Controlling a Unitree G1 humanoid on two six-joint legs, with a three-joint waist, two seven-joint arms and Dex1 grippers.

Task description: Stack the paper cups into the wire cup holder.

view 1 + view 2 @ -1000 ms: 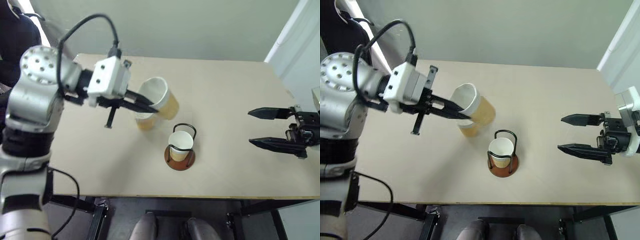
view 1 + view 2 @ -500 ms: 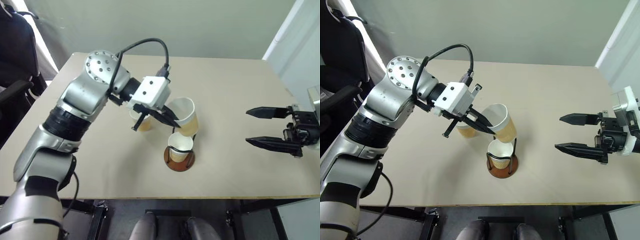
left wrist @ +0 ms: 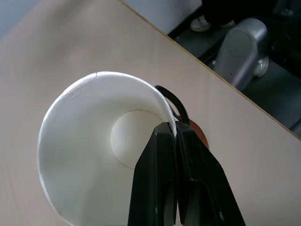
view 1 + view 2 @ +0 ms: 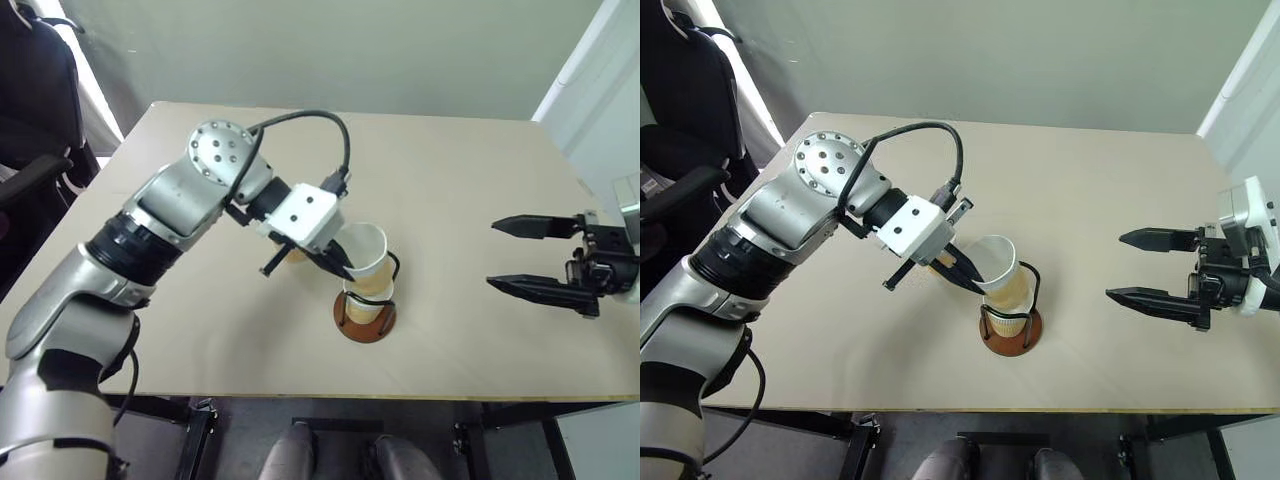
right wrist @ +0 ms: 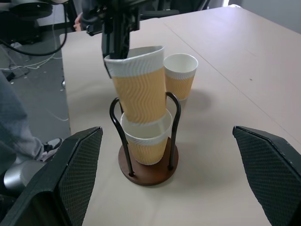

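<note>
Your left hand (image 4: 970, 277) is pinched tight on the rim of a cup (image 4: 1002, 279). One finger (image 3: 157, 188) is inside the cup and the other is outside. That cup leans a bit, and its bottom sits in the mouth of a second cup (image 5: 146, 141). The second cup stands in the holder (image 5: 148, 165), between the black wire loops. The holder sits near the front edge of the bench (image 4: 470, 190). A third cup (image 5: 180, 75) stands on the bench just behind the holder, beside your left hand. Your right hand (image 4: 535, 258) is spread wide and holds nothing. It hangs over the right side of the bench, well apart from the cups.
</note>
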